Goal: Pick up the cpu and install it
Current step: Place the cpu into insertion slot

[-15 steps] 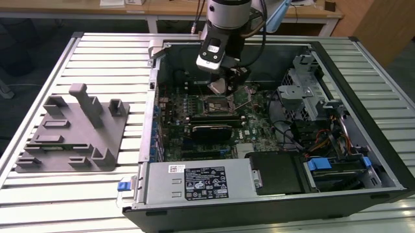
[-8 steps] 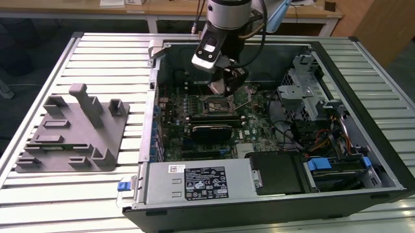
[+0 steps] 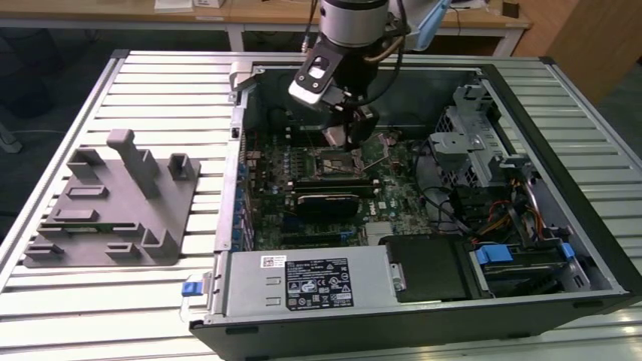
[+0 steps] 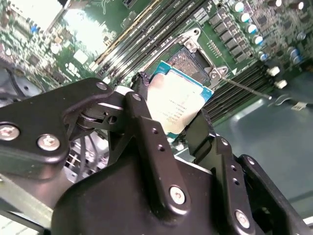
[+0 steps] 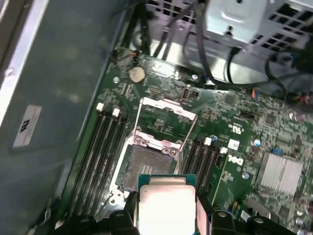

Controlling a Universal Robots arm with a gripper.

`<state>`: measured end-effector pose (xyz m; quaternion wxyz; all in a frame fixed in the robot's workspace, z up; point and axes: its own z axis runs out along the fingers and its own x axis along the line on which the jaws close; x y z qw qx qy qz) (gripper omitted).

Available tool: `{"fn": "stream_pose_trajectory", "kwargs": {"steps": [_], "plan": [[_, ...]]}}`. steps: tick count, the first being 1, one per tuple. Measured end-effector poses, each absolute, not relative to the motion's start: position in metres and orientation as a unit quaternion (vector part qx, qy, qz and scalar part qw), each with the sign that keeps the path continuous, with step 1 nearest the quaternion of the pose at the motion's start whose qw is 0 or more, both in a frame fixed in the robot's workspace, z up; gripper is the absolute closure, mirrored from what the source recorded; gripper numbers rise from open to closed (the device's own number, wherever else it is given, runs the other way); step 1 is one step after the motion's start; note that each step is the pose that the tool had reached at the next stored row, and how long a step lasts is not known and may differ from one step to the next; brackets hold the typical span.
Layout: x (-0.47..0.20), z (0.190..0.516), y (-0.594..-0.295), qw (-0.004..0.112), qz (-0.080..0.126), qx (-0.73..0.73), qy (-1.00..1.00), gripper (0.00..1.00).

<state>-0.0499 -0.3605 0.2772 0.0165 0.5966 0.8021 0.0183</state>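
Silver-topped and rimmed in green, the cpu [image 4: 181, 100] is clamped between the two black fingers of the end effector [image 4: 171, 115]. The grip is on opposite edges, leaving the chip's flat underside free to meet the socket [image 5: 146, 166]. In both wrist views the chip hangs close above the socket's edge, apparently not yet seated. The socket's metal frame [image 5: 164, 122] is flipped up and away, which exposes the seat and seems to be why the arm can come straight down over it. Rows of memory slots [image 5: 95, 156] flank the socket on the green motherboard [image 3: 301, 210].

The board lies inside an open computer case [image 3: 240, 98] set on its side, so the socket faces upward toward the arm. The case rests on a slatted metal counter [image 3: 150, 83]. A grey fixture plate [image 3: 110, 203] with upright pegs sits on the counter at the exterior view's left, well apart from the case. Pale wooden desks [image 3: 251, 19] line the far side of the room.
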Motion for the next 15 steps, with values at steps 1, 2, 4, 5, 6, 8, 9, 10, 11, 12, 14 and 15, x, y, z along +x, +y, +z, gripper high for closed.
{"fn": "stream_pose_trajectory", "kwargs": {"steps": [1,2,4,5,6,8,9,10,11,12,14,15], "plan": [[-0.0499,0.277,-0.3605,0.017,0.018,0.604,0.797,0.45],[-0.0499,0.2768,-0.3606,0.017,0.018,0.611,0.791,0.45],[-0.0499,0.2764,-0.3606,0.017,0.018,0.625,0.78,0.45],[-0.0499,0.2761,-0.3605,0.017,0.018,0.632,0.775,0.45],[-0.0499,0.2759,-0.3606,0.017,0.017,0.64,0.768,0.45],[-0.0499,0.2753,-0.3606,0.018,0.017,0.653,0.757,0.45],[-0.0499,0.2749,-0.3606,0.018,0.017,0.66,0.751,0.45],[-0.0499,0.2743,-0.3606,0.018,0.017,0.667,0.745,0.45],[-0.0499,0.2737,-0.3606,0.018,0.017,0.674,0.739,0.45],[-0.0499,0.273,-0.3606,0.018,0.016,0.68,0.733,0.45],[-0.0499,0.271,-0.3606,0.019,0.016,0.687,0.726,0.45],[-0.0499,0.2696,-0.3605,0.019,0.016,0.688,0.725,0.45]]}}
